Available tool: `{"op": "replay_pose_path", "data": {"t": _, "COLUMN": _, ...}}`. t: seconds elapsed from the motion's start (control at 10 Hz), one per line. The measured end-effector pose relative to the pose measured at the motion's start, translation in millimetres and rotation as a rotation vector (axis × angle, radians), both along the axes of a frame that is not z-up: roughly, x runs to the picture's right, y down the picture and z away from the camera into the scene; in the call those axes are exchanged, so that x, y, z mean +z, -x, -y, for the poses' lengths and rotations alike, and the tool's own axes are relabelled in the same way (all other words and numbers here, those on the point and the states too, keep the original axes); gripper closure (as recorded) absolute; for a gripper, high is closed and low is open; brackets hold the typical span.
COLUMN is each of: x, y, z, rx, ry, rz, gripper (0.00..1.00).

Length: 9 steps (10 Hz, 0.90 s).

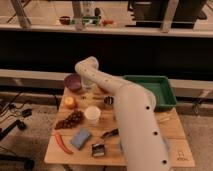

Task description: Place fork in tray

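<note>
The fork (91, 98) is a thin pale streak lying flat on the wooden table between the orange fruit and the white cup. The green tray (150, 79) stands at the table's back right, partly behind my arm. My white arm reaches from the lower right up over the table and bends down at its far end. There my gripper (88, 84) hangs beside the purple bowl (73, 81), a little behind the fork. It is open, and I see nothing in it.
On the table (172, 127) lie an orange fruit (69, 102), grapes (70, 120), a white cup (92, 114), a small metal cup (108, 102), a red chili (61, 142), a blue sponge (81, 137), a black-handled utensil (110, 133) and a short black brush (98, 149).
</note>
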State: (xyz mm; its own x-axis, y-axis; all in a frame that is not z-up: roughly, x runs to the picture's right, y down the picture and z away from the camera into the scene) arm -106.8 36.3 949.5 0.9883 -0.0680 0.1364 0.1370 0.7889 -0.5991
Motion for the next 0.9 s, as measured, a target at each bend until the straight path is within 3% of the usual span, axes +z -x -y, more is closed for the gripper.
{"op": "replay_pose_path", "data": {"t": 0.9, "x": 16.3, "y": -6, "z": -12, "rx": 0.004, "ry": 0.024, "rz": -0.023, "gripper": 0.2}}
